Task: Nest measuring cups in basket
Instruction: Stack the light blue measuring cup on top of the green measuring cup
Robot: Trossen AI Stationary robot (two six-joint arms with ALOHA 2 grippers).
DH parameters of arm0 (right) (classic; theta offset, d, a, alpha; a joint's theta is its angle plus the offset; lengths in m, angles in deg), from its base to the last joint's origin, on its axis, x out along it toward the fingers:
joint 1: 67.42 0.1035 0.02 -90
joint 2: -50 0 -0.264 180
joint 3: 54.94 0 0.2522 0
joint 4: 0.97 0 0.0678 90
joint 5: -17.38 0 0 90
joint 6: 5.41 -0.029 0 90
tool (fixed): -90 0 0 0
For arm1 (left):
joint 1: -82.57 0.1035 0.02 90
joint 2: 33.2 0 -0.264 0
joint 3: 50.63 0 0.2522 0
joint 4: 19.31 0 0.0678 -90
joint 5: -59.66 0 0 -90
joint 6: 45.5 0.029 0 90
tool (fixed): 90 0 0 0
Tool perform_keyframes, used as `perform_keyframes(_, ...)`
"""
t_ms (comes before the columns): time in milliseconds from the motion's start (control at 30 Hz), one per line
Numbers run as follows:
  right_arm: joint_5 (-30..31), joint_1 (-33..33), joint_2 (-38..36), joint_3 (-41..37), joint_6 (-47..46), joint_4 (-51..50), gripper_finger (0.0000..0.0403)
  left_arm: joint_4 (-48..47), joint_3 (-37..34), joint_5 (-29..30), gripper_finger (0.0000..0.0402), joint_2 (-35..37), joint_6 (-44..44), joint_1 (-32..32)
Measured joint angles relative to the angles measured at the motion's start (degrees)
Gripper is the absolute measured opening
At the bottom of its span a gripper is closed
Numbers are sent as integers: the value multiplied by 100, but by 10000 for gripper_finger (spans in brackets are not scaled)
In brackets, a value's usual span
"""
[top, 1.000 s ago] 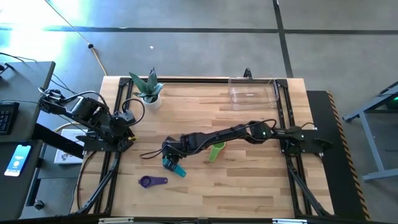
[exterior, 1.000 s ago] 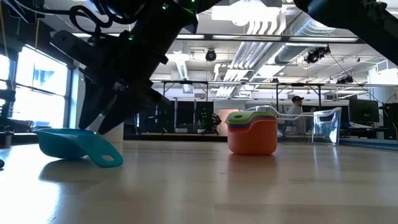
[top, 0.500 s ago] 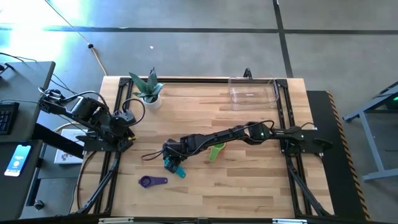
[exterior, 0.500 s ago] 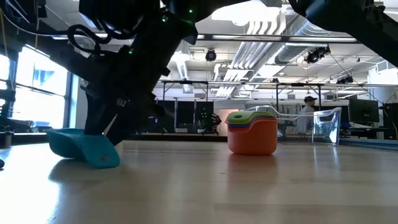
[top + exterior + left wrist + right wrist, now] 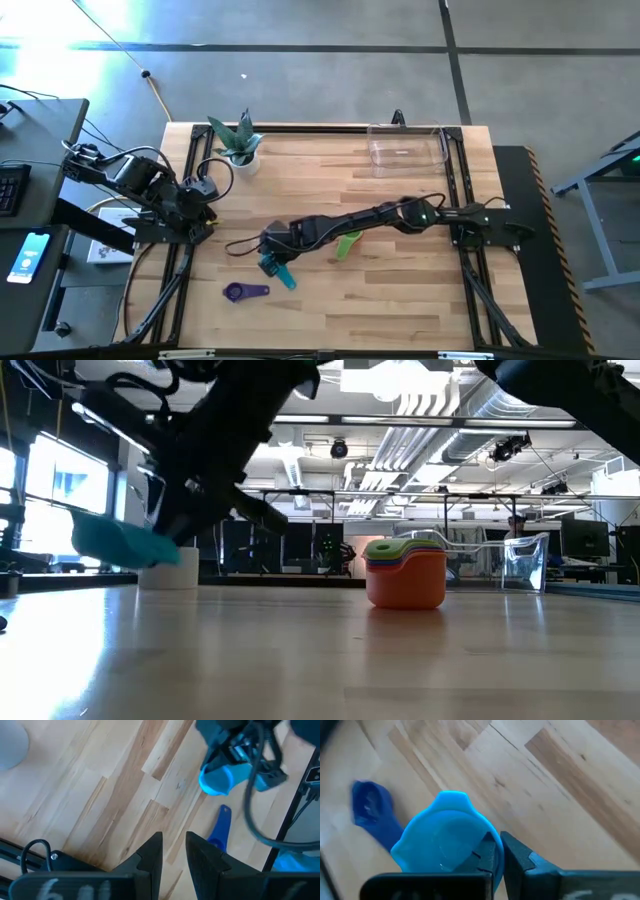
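As we reach across the lower centre of the high view, our right end effector (image 5: 272, 262) pinches the wall of the teal cup (image 5: 279, 270), its fingers (image 5: 487, 862) pressed on the rim, one inside the bowl and one outside. In the low view the teal cup (image 5: 118, 542) hangs clear of the surface (image 5: 320, 650) at left of frame, handle angled down, a hold we judge suited to carrying it toward the others. Just below it in the high view, the purple cup (image 5: 245, 292) lies flat on the wood, handle pointing right, not yet collected. To the right, partly under our right forearm, sits the nested stack (image 5: 346, 244), green on top; the low view shows the nested stack (image 5: 405, 573) upright with an orange cup outermost, gathered so that each smaller cup drops into a larger one. Our left end effector (image 5: 172, 851) waits at the left edge of the surface, fingers slightly apart and holding nothing. Farther back, at upper left, stands a white plant pot (image 5: 240, 158). Farthest, at upper right, the clear basket (image 5: 405, 150) waits with no cup visible in it, so by our judgement the whole set has yet to go in.
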Motion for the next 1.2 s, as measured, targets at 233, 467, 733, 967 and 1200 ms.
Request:
perform_keyframes(233,360,142,-291,-15,-851,-316,4,4,-53,17,74,2,417,0)
perform_keyframes(467,1045,264,-718,4,-1448,-605,2,14,-281,19,74,0,737,0)
perform_keyframes(733,1951,371,-1240,7,-2409,-1931,1,41,-315,47,74,0,1048,0)
perform_keyframes(967,2432,384,-1674,4,-3006,-3411,1,37,-315,168,74,0,1185,2)
perform_keyframes(1200,2950,407,-2158,-19,-3254,-4386,0,42,-315,168,74,0,1239,2)
